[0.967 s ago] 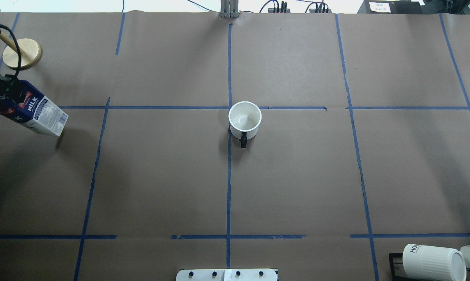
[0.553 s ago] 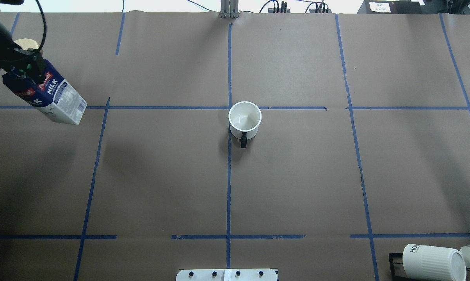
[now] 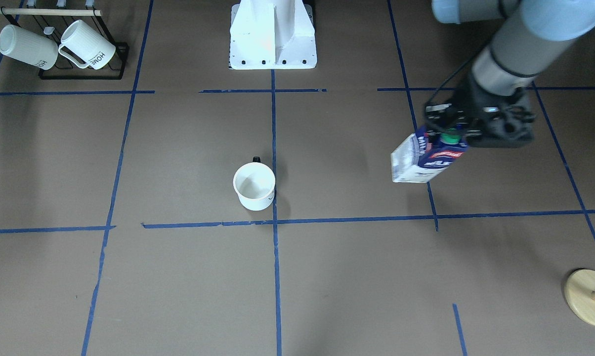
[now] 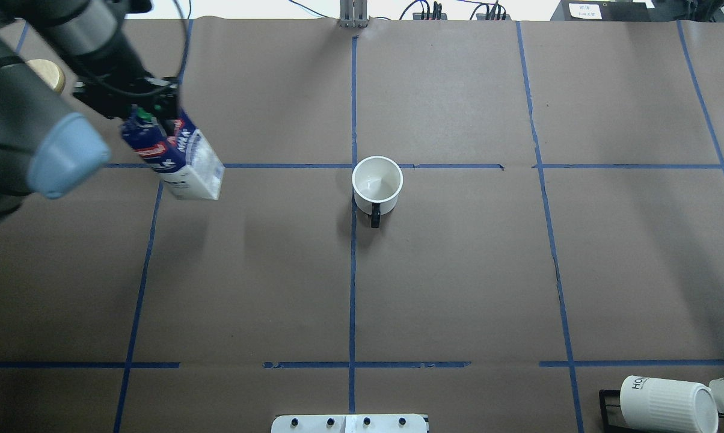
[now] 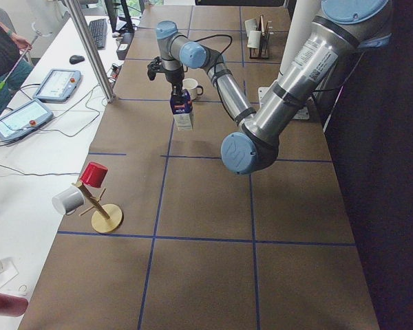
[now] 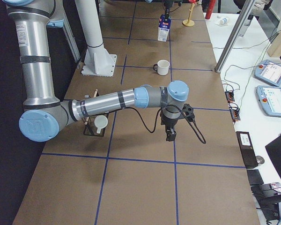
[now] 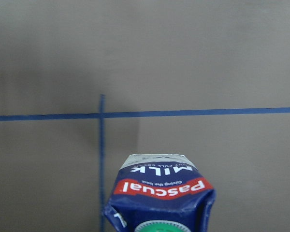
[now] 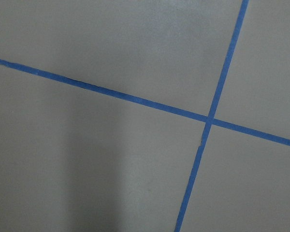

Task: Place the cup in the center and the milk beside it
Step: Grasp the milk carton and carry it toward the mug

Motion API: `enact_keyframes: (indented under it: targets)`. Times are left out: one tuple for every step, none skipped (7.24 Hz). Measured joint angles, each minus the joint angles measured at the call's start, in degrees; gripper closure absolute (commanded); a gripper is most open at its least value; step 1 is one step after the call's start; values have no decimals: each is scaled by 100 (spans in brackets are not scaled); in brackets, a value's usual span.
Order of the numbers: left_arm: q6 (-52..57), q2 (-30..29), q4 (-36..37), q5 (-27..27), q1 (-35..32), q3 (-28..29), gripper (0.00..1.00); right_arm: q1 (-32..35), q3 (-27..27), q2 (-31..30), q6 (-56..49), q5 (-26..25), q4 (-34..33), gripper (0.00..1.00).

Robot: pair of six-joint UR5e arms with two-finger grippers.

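The cup (image 4: 377, 183) is a white mug with a black handle. It stands upright just right of the center tape crossing (image 4: 353, 166) and also shows in the front view (image 3: 254, 187). My left gripper (image 4: 148, 111) is shut on the top of the milk (image 4: 184, 162), a blue and white carton with a green cap. It holds the carton upright above the table, well left of the cup. In the front view the gripper (image 3: 450, 131) and carton (image 3: 421, 158) are on the right. My right gripper (image 6: 170, 136) hangs over a tape crossing; I cannot tell if it is open.
A black rack with ribbed "HOME" mugs (image 3: 55, 47) stands at the robot's near right corner (image 4: 668, 403). A wooden mug tree (image 5: 100, 206) holding a red and a white cup stands at the far left. The robot base (image 3: 273, 34) is at the near edge.
My left arm has carried the milk carton to the right, from the table's left edge toward the cup. The cup has not moved.
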Motion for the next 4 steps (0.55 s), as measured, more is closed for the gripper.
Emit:
enact_keyframes:
  targets:
    - [-331,-400,-175,91,218,391,60,0,-2,-2,0,0,0,0]
    - [-716,-670,-587,146,412,771,60,0,-2,-3,0,0,0,0]
    - [-1061,-920,-1016,206,594,1162,60,0,-5,-4,0,0,0,0]
    - [-1335,-1186,-1247,354,792,1503,60,0,-11,-6,2,0,0,0]
